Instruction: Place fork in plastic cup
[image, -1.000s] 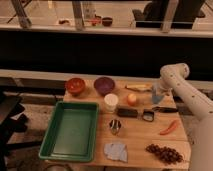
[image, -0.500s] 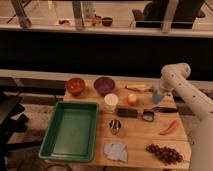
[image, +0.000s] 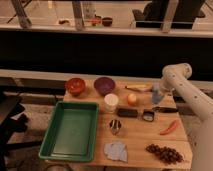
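The plastic cup (image: 157, 95), a small pale-blue see-through tumbler, stands at the table's back right, right of an orange fruit (image: 132, 99). My gripper (image: 160, 88) hangs at the end of the white arm (image: 186, 90), right over or against the cup and partly covering it. I cannot make out a fork as such. A dark-handled utensil (image: 159, 110) with a metal piece (image: 148, 116) lies in front of the cup.
A green tray (image: 70, 131) fills the left. Red bowl (image: 75, 85), purple bowl (image: 104, 85), white cup (image: 111, 102), yellow object (image: 139, 88), black block (image: 127, 113), metal cup (image: 115, 126), red chili (image: 169, 128), grapes (image: 164, 153) and blue cloth (image: 116, 150) stand around.
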